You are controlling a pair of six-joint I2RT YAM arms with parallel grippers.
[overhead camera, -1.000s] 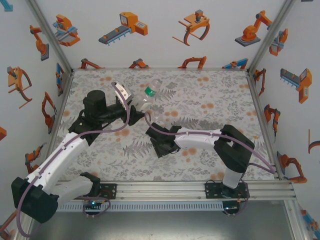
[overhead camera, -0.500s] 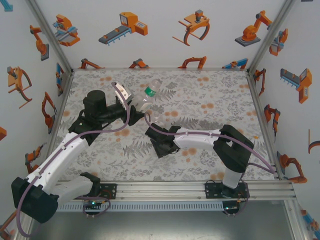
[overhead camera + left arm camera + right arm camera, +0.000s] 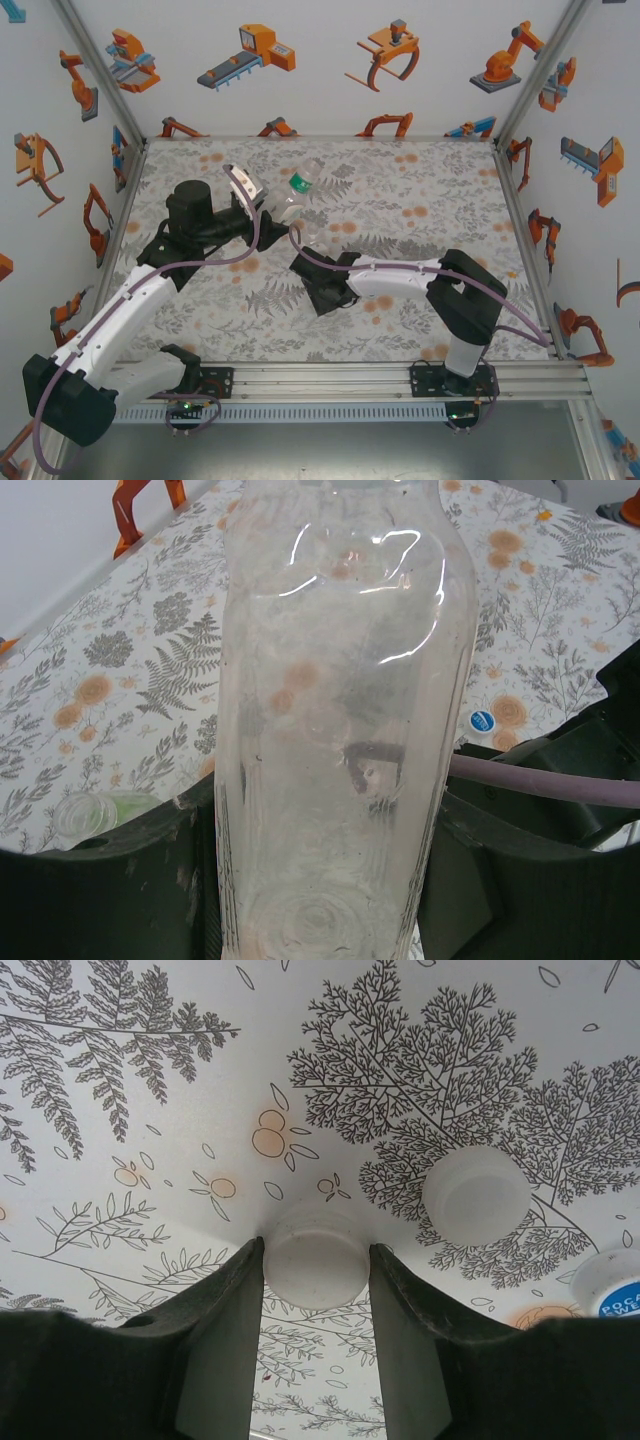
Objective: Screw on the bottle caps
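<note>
The right pincer (image 3: 316, 1248) sits low over the floral-patterned surface (image 3: 150, 1160). Its two dark fingers press against either side of a pale round plastic screw cap (image 3: 318, 1270), which rests on the print. A second pale cap (image 3: 476, 1195) lies near it, not touching. The left pincer (image 3: 325, 825) is clamped on a clear plastic bottle (image 3: 340, 680), held off the surface. The step looks like picking up the cap. To do it well, firm the squeeze evenly, lift straight up so the neighbouring cap is not nudged, and carry the cap level to the bottle's mouth.
</note>
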